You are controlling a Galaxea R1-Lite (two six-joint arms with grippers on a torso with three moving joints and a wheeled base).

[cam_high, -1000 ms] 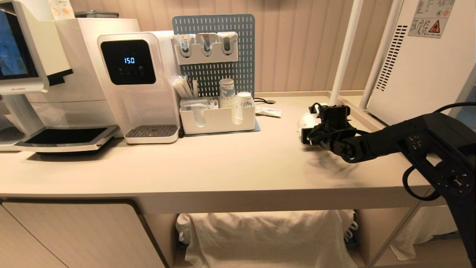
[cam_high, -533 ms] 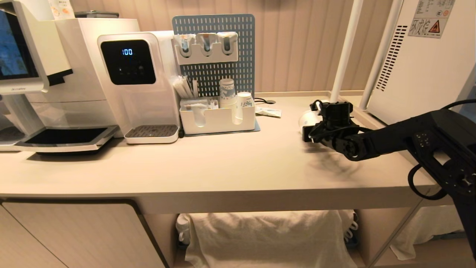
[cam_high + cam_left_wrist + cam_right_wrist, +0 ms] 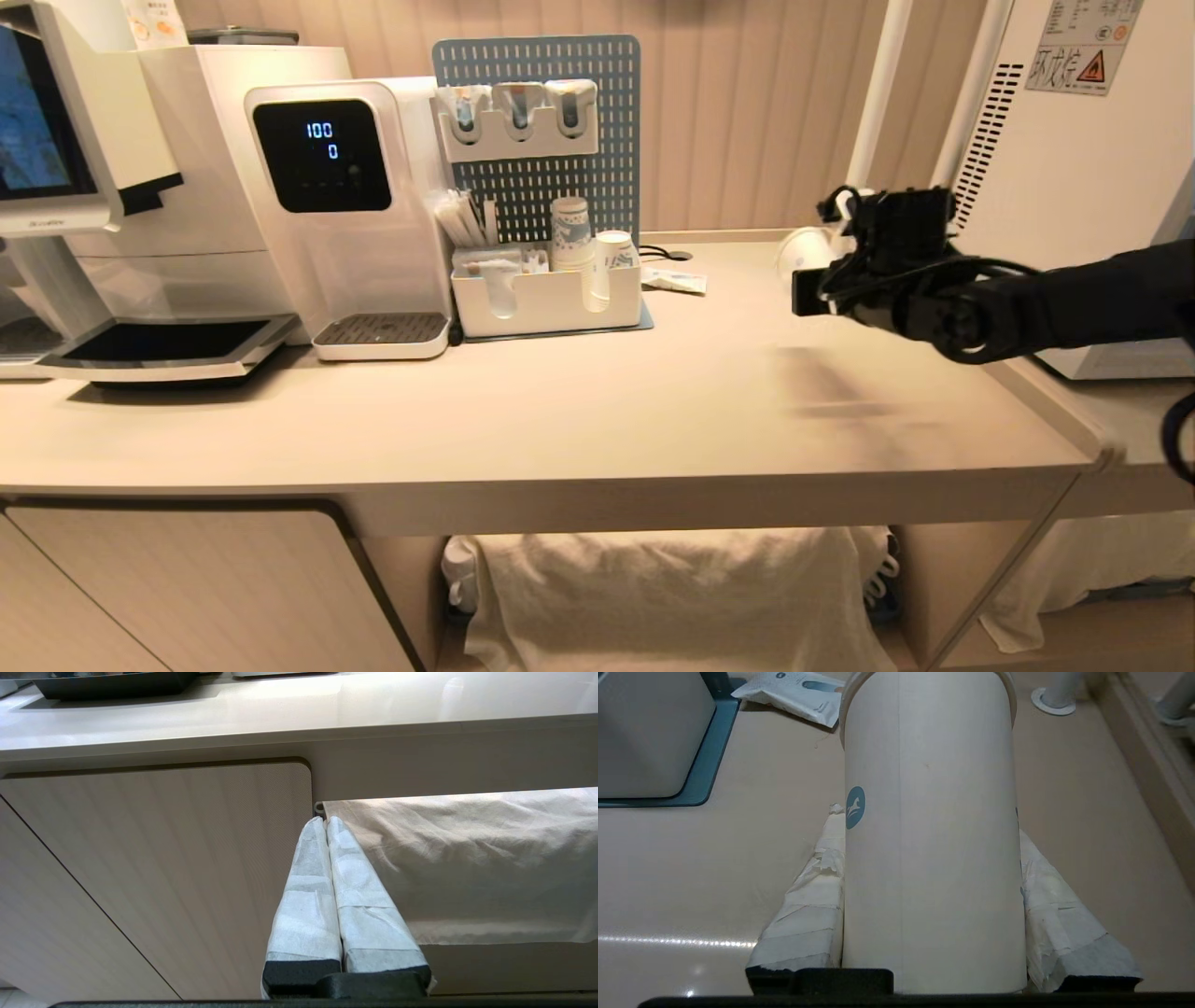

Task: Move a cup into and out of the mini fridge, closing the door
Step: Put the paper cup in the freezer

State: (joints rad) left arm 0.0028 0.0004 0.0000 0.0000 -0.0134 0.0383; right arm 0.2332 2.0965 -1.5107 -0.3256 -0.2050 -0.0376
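Your cup (image 3: 931,835), a light thin-walled paper thing likely to crush, sits clamped at mid-body between the right hand's (image 3: 934,933) padded fingers (image 3: 808,919), held above the surface (image 3: 560,420) just beside the mini fridge (image 3: 1074,187); squeeze gently.

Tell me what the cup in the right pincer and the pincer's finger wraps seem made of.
The cup: likely matte paper, given the straight vertical side seam, rolled rim and flat printed blue logo. The right pincer holds it between fingers wrapped in pale, wrinkled tape or paper, torn at the edges.
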